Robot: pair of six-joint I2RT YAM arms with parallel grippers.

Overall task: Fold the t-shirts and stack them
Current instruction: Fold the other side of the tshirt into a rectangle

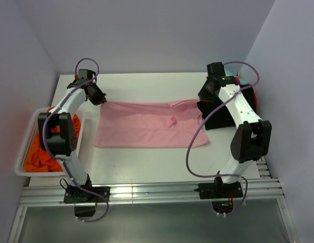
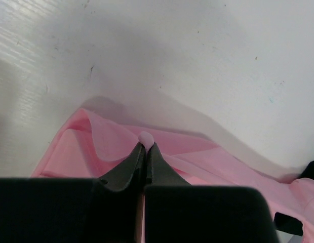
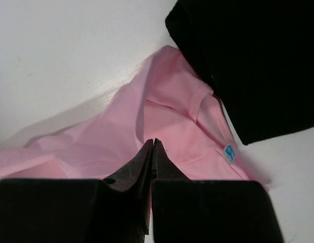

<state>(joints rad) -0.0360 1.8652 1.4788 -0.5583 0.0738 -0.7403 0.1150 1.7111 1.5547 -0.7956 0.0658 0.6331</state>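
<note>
Top external view: light pink t-shirt [image 1: 149, 130] lies spread flat mid tabletop [image 1: 147, 169], long side running left-right, between the two arms. Left end effector [image 1: 101, 99] sits at the shirt's far left corner, right end effector [image 1: 201, 99] at its far right corner, and both corners are drawn out toward the fingers. Black t-shirt [image 1: 218, 119] lies folded on the right, under the right arm, touching the pink shirt's right edge. White mesh basket [image 1: 24, 152] stands at the left tabletop edge with orange t-shirts [image 1: 41, 158] heaped inside. Left wrist view: fingers pressed together, jaws closed, a small nub of pink cloth pinched at the tips, loose folds of the shirt on either side, bare white tabletop beyond. Right wrist view: fingers likewise pressed together on pink cloth at the tips. The neckline area shows here with a small blue tag [image 3: 229, 152], and the black shirt's edge overlaps the pink one at upper right.
</note>
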